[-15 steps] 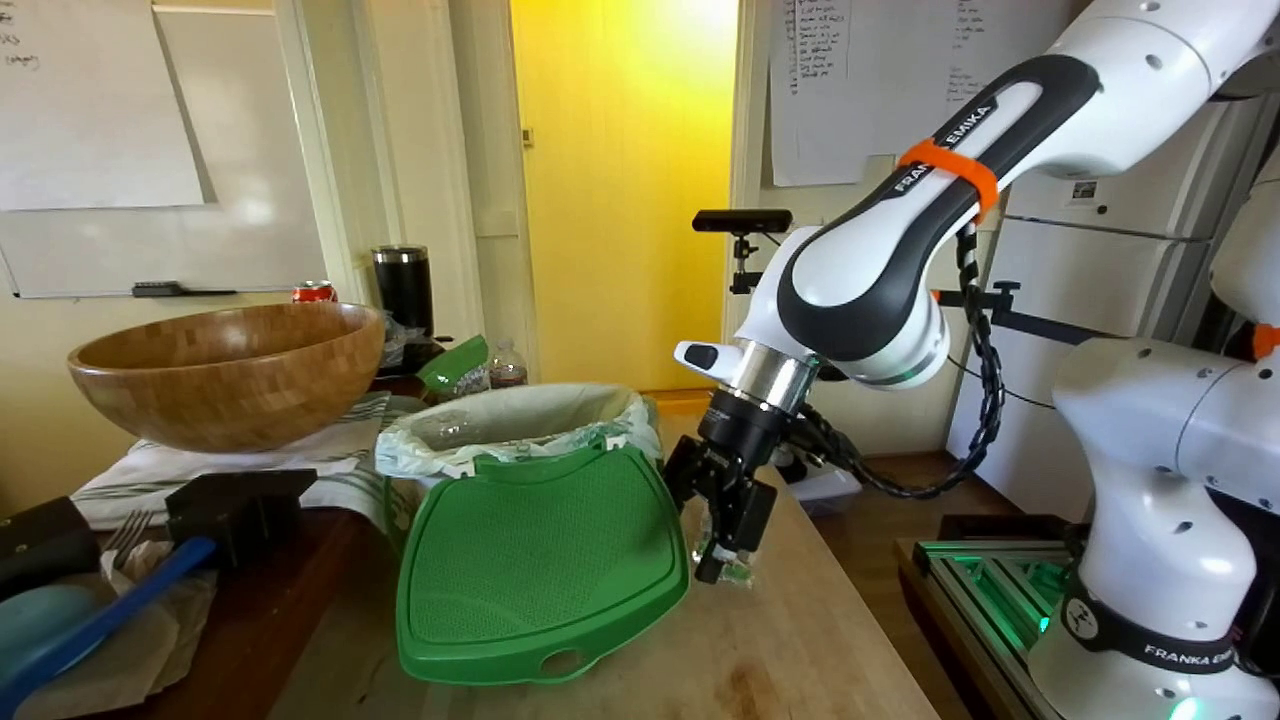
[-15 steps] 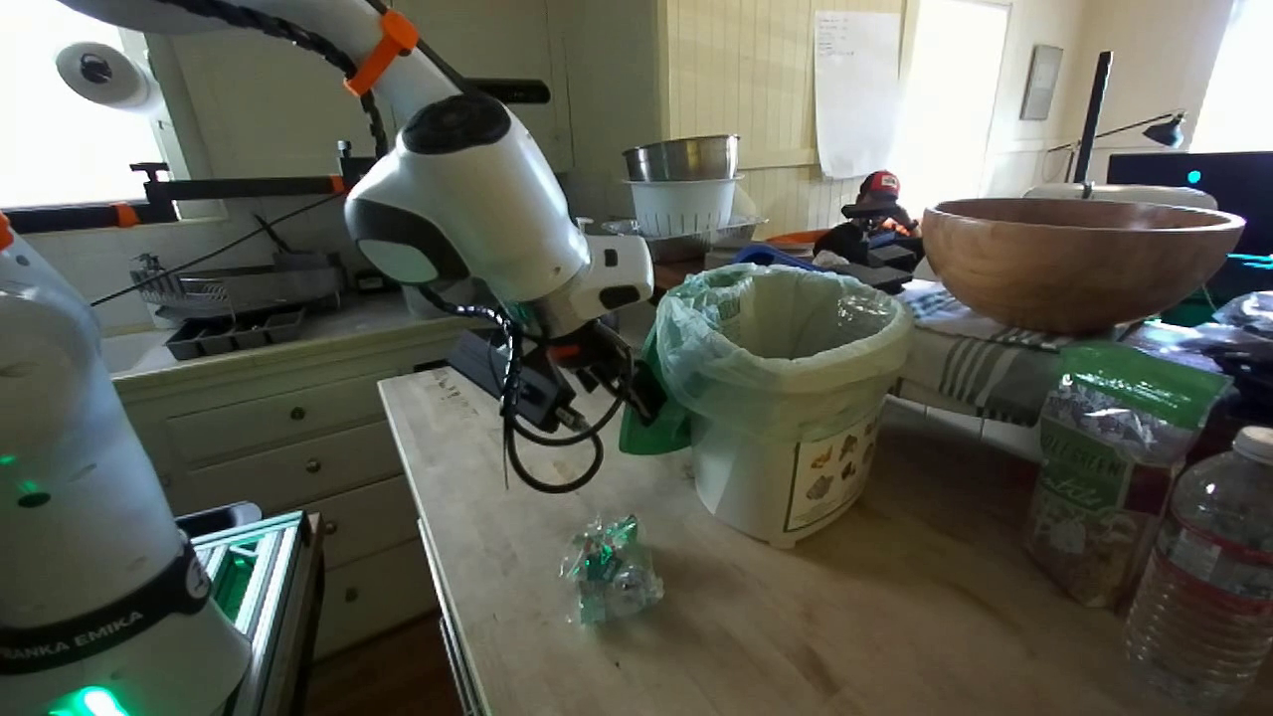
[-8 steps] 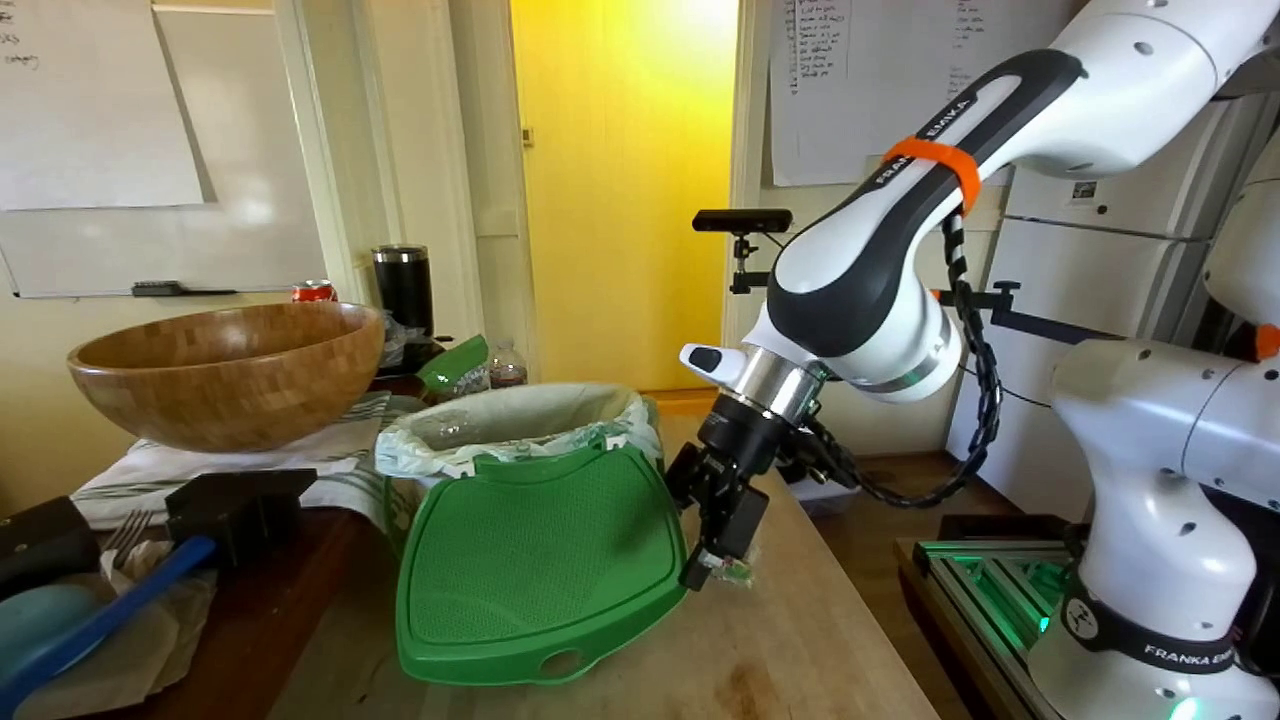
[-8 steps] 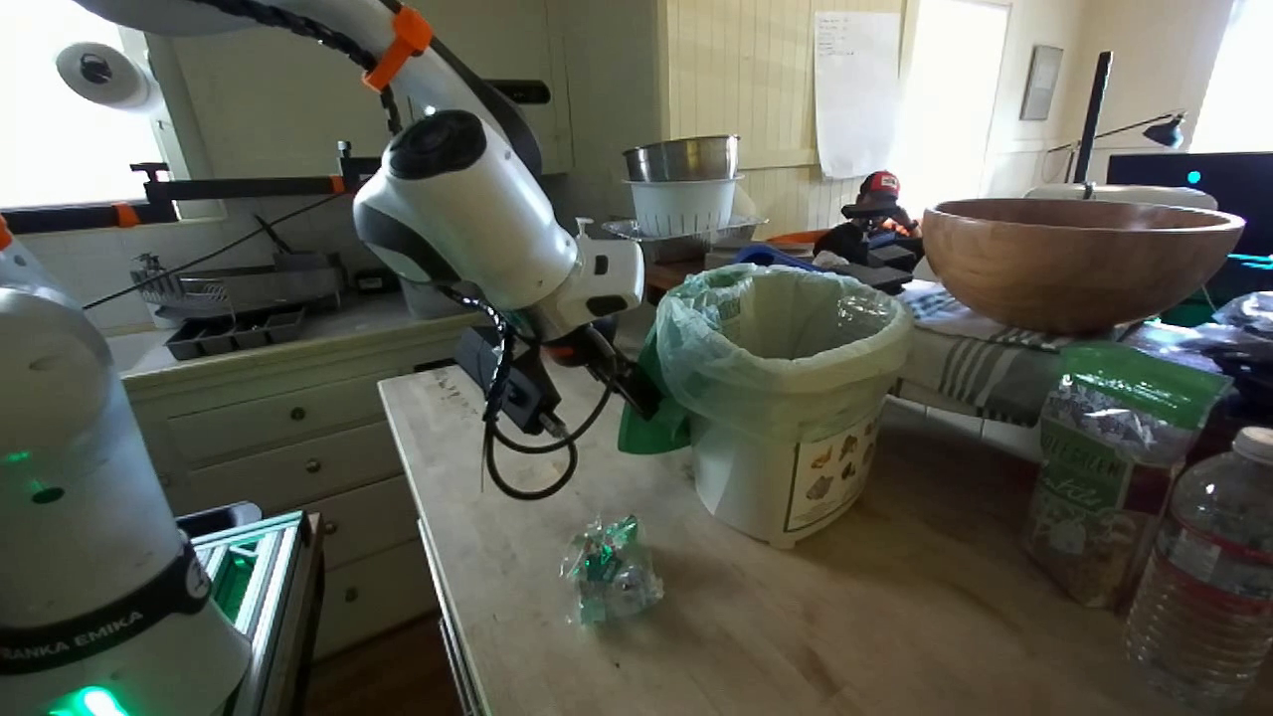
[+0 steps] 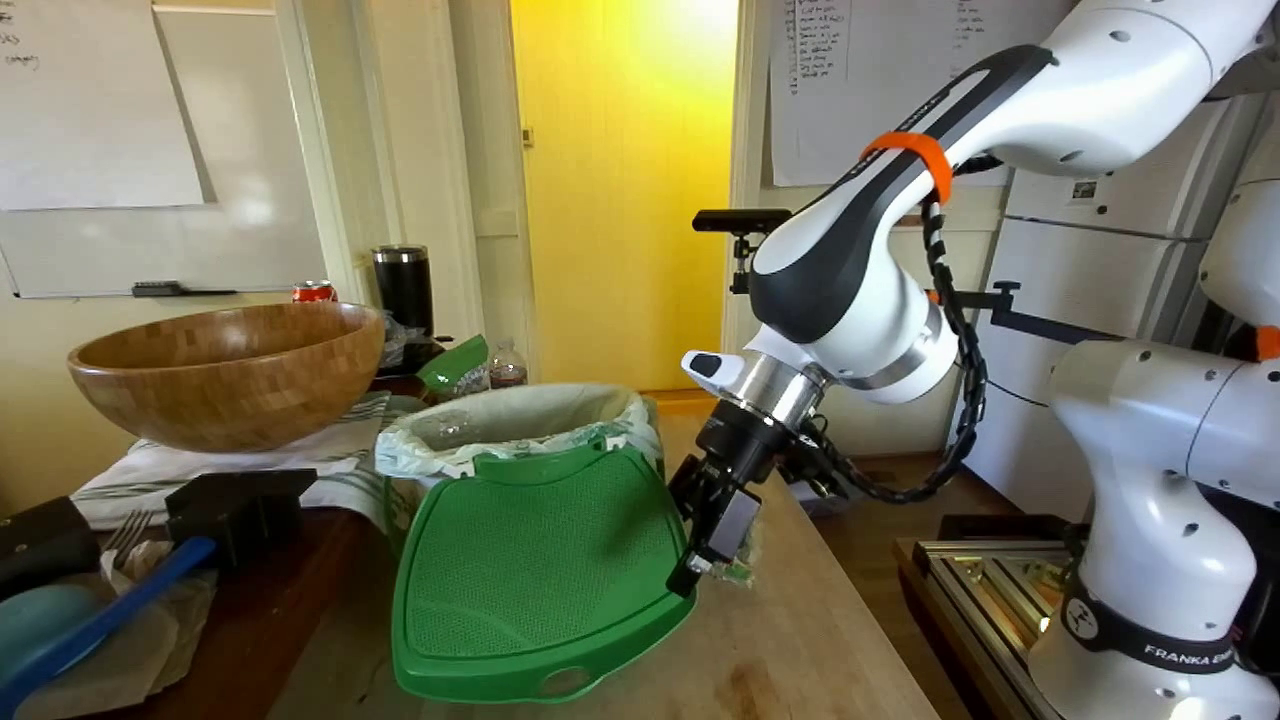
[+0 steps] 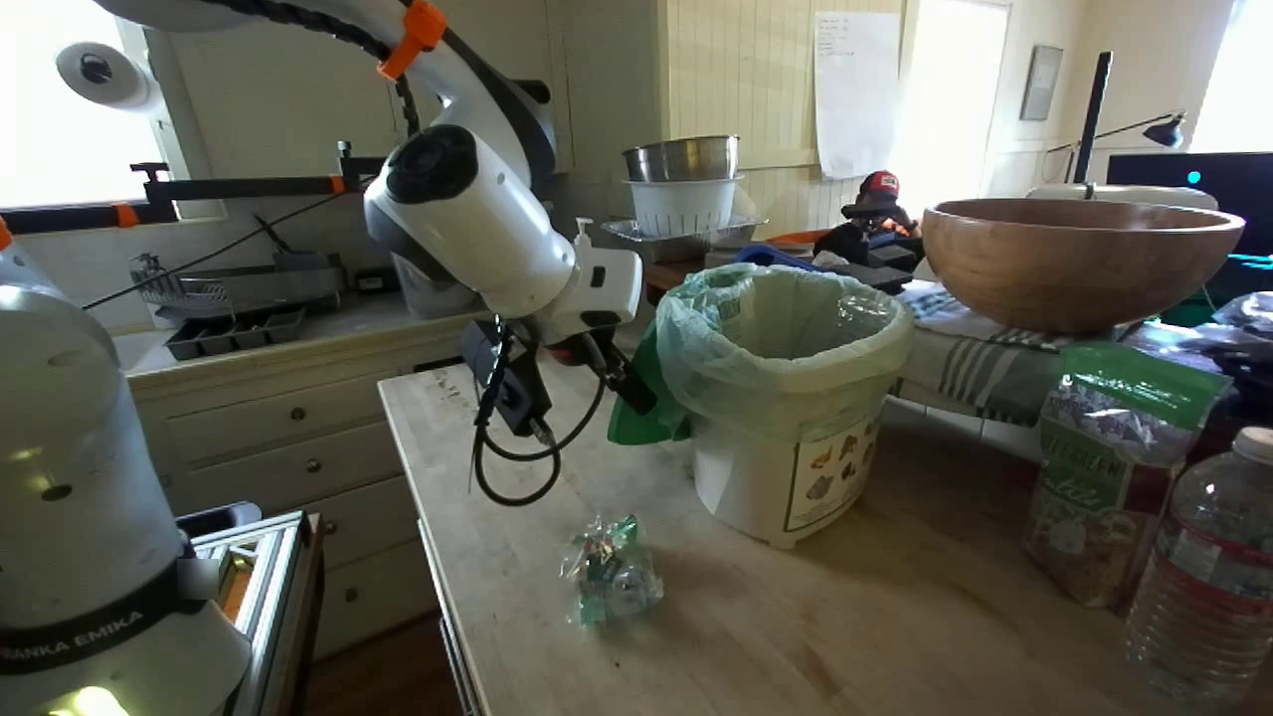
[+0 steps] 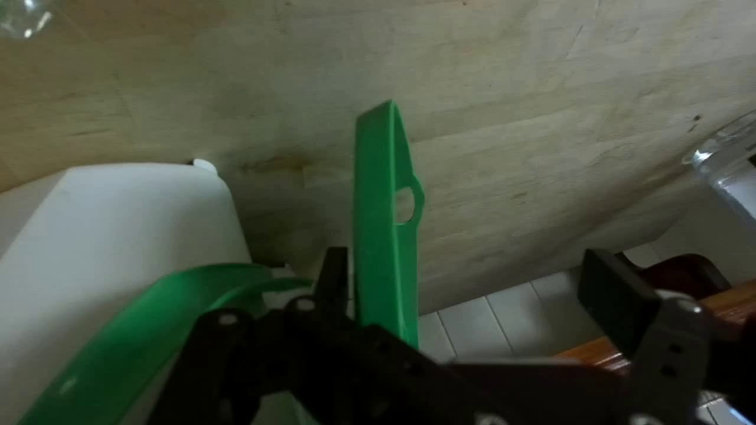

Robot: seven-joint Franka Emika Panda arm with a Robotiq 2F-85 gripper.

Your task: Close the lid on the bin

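Observation:
The green lid (image 5: 540,550) hangs open from the rim of the white bin (image 6: 736,467), tilted down and outward. The bin's liner bag (image 6: 786,373) covers its rim. My gripper (image 5: 684,535) is at the lid's side edge with its fingers apart. In the wrist view, the lid (image 7: 378,236) stands between the open fingers (image 7: 466,262), close against the finger on the bin's side. The other finger is well away from it. I cannot tell whether the near finger touches. In an exterior view, only the lid's lower part (image 6: 646,418) shows beside the bin.
A crumpled clear wrapper (image 6: 612,577) lies on the wooden table (image 6: 716,636) in front of the bin. A large wooden bowl (image 5: 230,370), a snack pouch (image 6: 1114,477) and a water bottle (image 6: 1213,577) stand around it. A black block (image 5: 240,510) and utensils lie beside the lid.
My gripper has shifted along the lid's side edge and turned slightly. The lid's free edge has swung a little outward from the bin. The fingers stay apart.

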